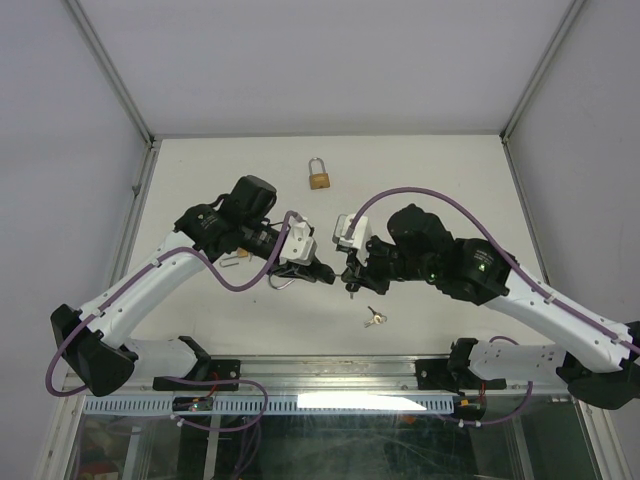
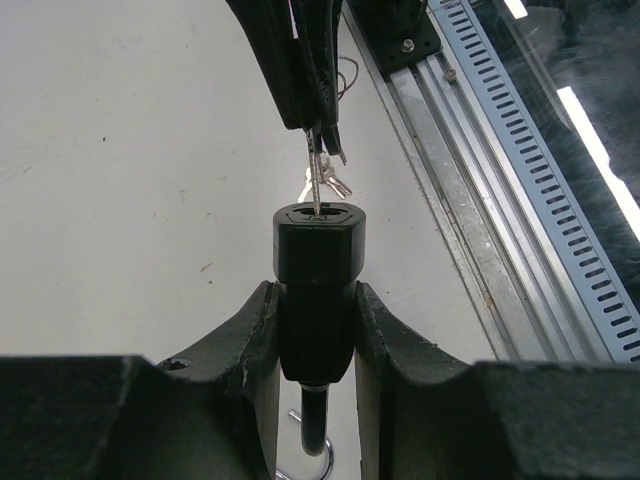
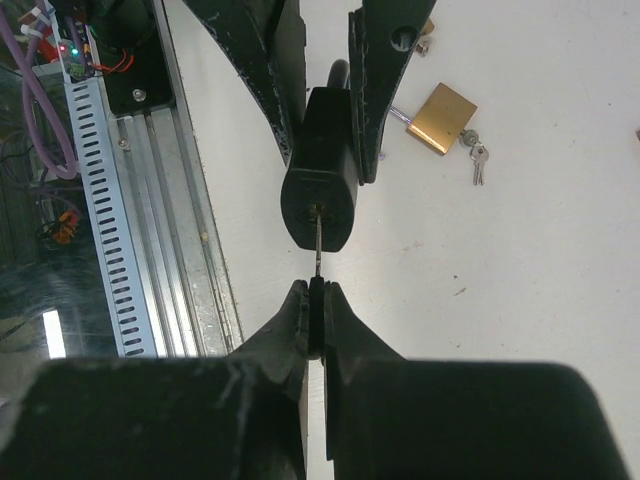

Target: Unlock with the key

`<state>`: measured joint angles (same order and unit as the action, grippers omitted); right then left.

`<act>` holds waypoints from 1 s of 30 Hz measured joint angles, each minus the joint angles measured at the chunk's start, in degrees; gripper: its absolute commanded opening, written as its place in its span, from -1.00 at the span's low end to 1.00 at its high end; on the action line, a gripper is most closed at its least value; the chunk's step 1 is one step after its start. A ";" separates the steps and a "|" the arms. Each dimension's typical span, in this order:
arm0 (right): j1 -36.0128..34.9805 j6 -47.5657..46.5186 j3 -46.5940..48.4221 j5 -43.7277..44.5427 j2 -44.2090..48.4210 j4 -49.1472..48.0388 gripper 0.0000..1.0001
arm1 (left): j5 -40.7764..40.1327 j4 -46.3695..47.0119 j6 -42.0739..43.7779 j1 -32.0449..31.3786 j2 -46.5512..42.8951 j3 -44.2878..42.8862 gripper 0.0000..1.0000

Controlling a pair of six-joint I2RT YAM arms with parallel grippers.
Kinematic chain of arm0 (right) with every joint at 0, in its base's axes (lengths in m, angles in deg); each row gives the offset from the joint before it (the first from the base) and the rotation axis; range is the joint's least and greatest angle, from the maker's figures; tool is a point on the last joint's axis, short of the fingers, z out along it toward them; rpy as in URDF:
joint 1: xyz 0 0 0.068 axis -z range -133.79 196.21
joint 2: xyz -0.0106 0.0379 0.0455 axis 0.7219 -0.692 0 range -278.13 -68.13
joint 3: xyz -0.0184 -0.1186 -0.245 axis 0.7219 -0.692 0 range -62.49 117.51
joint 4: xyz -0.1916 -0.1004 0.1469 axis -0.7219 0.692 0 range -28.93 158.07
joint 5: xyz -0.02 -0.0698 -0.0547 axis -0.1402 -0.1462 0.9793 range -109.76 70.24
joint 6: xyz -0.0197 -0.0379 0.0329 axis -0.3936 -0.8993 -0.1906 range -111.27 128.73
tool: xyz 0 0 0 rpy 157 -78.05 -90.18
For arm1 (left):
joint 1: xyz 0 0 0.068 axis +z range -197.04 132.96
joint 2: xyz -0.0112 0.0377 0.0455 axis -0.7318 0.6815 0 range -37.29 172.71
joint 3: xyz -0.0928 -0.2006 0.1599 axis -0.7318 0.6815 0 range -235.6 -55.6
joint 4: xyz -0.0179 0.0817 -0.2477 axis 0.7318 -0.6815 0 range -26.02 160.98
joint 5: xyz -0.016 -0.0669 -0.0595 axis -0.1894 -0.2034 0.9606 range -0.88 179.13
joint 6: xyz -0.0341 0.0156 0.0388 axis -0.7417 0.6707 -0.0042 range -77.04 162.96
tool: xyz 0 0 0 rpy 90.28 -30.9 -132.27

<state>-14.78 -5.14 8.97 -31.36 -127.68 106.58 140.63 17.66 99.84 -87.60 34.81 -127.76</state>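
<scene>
A white table (image 1: pixel 200 180) is enclosed by pale panels, with a metal rail (image 1: pixel 330 375) along its near edge. Above it the black padlock (image 2: pixel 319 240) is clamped in the left gripper (image 2: pixel 315 300), keyhole outward. The key (image 3: pixel 317 255) is pinched in the closed right gripper (image 3: pixel 315 300), its blade entered in the keyhole. The key should be turned about its own axis, without side load, with the lock body braced. A brass padlock (image 1: pixel 319 178) and loose keys (image 1: pixel 374 320) lie apart on the table.
</scene>
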 measured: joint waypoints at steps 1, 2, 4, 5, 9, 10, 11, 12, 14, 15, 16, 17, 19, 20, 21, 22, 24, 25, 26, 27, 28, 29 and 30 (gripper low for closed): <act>0.00 -0.31 0.00 -0.13 0.04 0.00 -1.00 | 0.13 0.11 -0.37 -0.02 0.00 0.00 -1.00; 0.02 -0.59 0.00 -0.24 0.09 0.00 -1.00 | 0.24 0.24 -0.61 -0.02 0.00 0.04 -1.00; 0.11 -0.87 0.00 -0.42 0.17 0.02 -1.00 | 0.68 0.74 -0.98 0.00 -0.04 0.33 -1.00; 0.11 -0.90 0.00 -0.46 0.17 0.07 -1.00 | 0.85 0.79 -1.05 0.00 -0.04 0.37 -1.00; 0.11 -1.20 0.00 -0.39 0.15 -0.07 -1.00 | 1.03 0.94 -1.31 0.00 -0.04 0.44 -1.00; 0.11 -1.33 0.00 -0.37 0.09 -0.13 -1.00 | 0.98 0.98 -1.49 0.00 -0.04 0.44 -1.00; 0.11 -1.49 0.00 -0.31 -0.02 -0.15 -1.00 | 0.92 1.07 -1.92 0.00 -0.04 0.44 -1.00; 0.11 -1.60 0.00 -0.20 -0.20 -0.20 -1.00 | 0.74 1.11 -2.21 0.00 -0.04 0.44 -1.00; 0.13 -1.75 0.07 0.26 -0.74 -0.26 -1.00 | -0.07 1.68 -3.21 0.00 -0.04 0.70 -1.00; 0.15 -1.79 0.11 0.57 -0.98 -0.37 -1.00 | -0.63 2.32 -3.98 0.00 -0.04 0.90 -1.00; 0.22 -1.88 0.11 0.98 -1.38 -0.63 -1.00 | -1.16 2.78 -4.92 0.00 -0.04 1.07 -1.00; 0.24 -2.03 0.11 1.51 -1.75 -0.87 -1.00 | -1.90 3.45 -5.79 0.00 -0.04 1.31 -1.00; 0.33 -2.51 0.13 2.43 -2.36 -1.53 -1.00 | -2.49 5.07 -7.72 -0.04 0.02 1.60 -1.00; 0.33 -2.78 0.15 2.73 -2.69 -2.01 -1.00 | -2.91 5.90 -8.41 -0.20 0.02 1.60 -1.00; 0.33 -3.15 0.26 3.04 -3.10 -2.47 -1.00 | -3.08 6.69 -8.98 -0.35 0.02 1.60 -1.00; 0.33 -3.54 0.35 3.17 -3.56 -3.10 -1.00 | -3.06 7.58 -9.55 -0.52 0.02 1.60 -1.00; 0.35 -4.17 0.55 3.48 -4.20 -3.61 -1.00 | -3.61 8.57 -10.05 -0.70 -0.02 1.81 -1.00; 0.44 -4.31 0.55 3.54 -4.22 -3.67 -1.00 | -3.65 8.98 -10.49 -0.66 -0.02 1.95 -1.00; 0.61 -4.33 0.55 3.54 -4.24 -3.72 -1.00 | -3.74 9.70 -10.88 -0.66 -0.04 2.27 -1.00; 0.87 -4.26 0.52 3.37 -4.22 -3.72 -1.00 | -3.74 10.27 -11.15 -0.66 -0.13 2.58 -1.00; 1.27 -4.15 0.39 3.06 -4.20 -3.93 -1.00 | -3.87 10.88 -11.41 -0.66 -0.24 2.84 -1.00; 2.08 -3.80 -0.11 2.40 -4.04 -4.68 -1.00 | -4.17 11.45 -11.56 -0.66 -0.35 3.06 -1.00; 2.82 -3.45 -0.52 1.77 -3.91 -5.42 -1.00 | -4.61 12.31 -11.80 -0.63 -0.50 3.39 -1.00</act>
<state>-11.96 -8.59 8.45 -29.59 -131.59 101.16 136.02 29.96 88.04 -88.23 34.31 -124.37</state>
